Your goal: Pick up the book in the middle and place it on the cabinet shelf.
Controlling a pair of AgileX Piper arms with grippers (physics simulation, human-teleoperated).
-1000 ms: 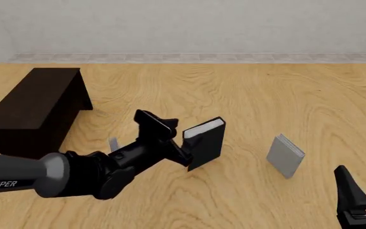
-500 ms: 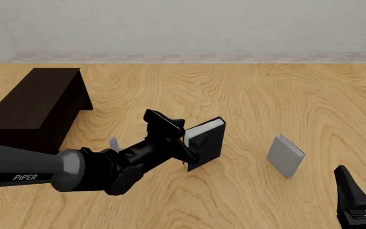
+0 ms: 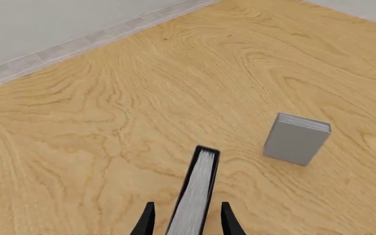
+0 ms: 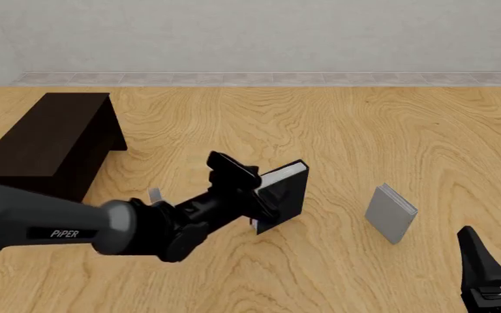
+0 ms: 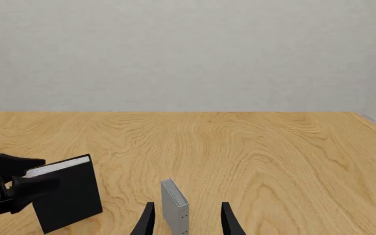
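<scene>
Fingers of the left gripper (image 3: pixel 186 226) stand apart on both sides of the thick black hardcover book with white page edges (image 3: pixel 197 196), which stands upright on the light wooden table (image 4: pixel 364 137), pages upward, long axis running away between the jaws. Whether the pads touch it, I cannot tell. The dark brown boxy wooden cabinet (image 4: pixel 46 147) stands well apart at far left. A smaller grey book (image 4: pixel 391 212) stands to the right. The right gripper (image 5: pixel 185 220) is open, low at the near right.

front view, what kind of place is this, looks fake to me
Most likely a simulated tabletop test scene, not a real room. A bare wood-grain table ends at a blank grey wall, and only a dark cabinet, a black book and two grey books stand upright as props.
</scene>
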